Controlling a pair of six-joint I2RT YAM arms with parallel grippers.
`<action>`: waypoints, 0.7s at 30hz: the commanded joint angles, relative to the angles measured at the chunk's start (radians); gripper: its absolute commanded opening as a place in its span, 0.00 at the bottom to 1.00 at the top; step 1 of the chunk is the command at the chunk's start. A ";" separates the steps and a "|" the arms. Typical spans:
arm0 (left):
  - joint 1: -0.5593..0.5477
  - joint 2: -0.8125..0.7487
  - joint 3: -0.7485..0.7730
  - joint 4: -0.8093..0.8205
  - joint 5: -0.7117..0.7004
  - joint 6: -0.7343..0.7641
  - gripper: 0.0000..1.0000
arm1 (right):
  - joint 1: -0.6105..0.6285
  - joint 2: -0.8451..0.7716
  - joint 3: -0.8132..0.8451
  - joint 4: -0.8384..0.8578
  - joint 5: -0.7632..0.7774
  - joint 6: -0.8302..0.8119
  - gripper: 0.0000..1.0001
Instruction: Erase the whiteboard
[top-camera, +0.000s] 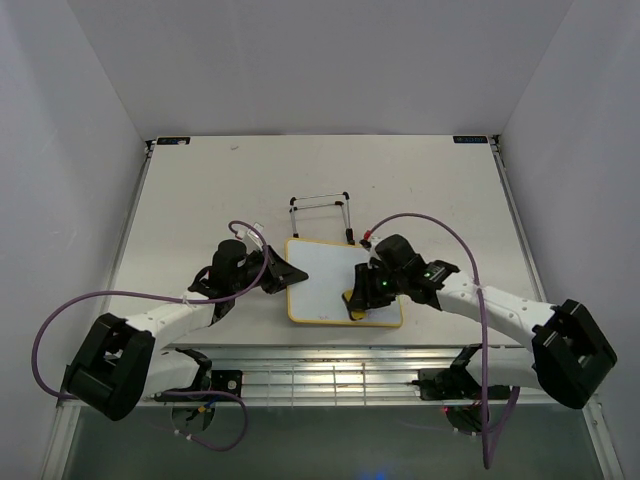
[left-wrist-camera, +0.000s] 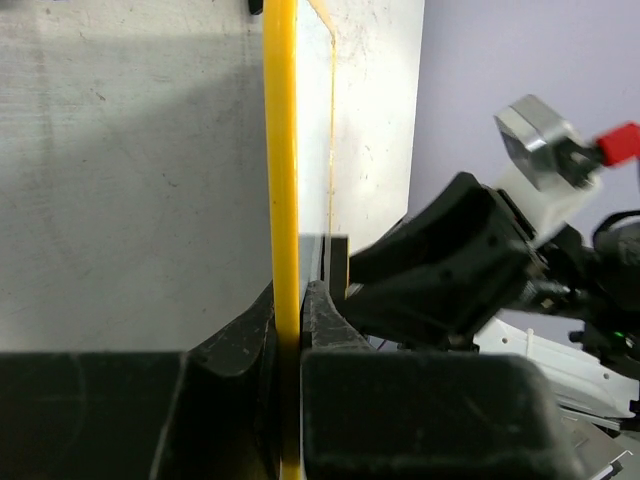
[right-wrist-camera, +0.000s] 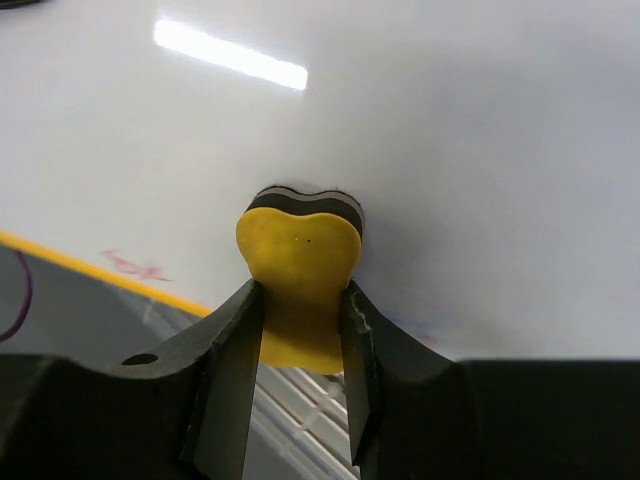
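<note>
1. Whiteboard (left-wrist-camera: 285, 150): seen edge-on, its yellow frame running as a straight bar from near to far, with a narrow white strip of its face just right of the frame.
2. Left gripper (left-wrist-camera: 288, 300): black fingers (left-wrist-camera: 240, 335) closed on the frame's near end, one on each side, both touching it.
3. Table (left-wrist-camera: 130, 180): pale grey, scuffed, left of the frame.
4. Right arm (left-wrist-camera: 450, 260): black housing on the right, near the board's edge.
5. Metal block (left-wrist-camera: 535, 135) with red plug (left-wrist-camera: 622, 145): far right.
6. Wall (left-wrist-camera: 480, 60): lavender, behind.
</note>
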 joint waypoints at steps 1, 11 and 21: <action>-0.012 -0.027 0.009 0.002 -0.079 0.077 0.00 | -0.077 -0.041 -0.132 -0.181 0.159 0.000 0.08; -0.012 -0.038 0.003 -0.007 -0.078 0.066 0.00 | -0.180 -0.135 -0.231 -0.155 0.105 0.014 0.08; -0.028 -0.038 -0.003 -0.007 -0.112 0.034 0.00 | 0.227 -0.106 -0.044 0.130 0.161 0.216 0.08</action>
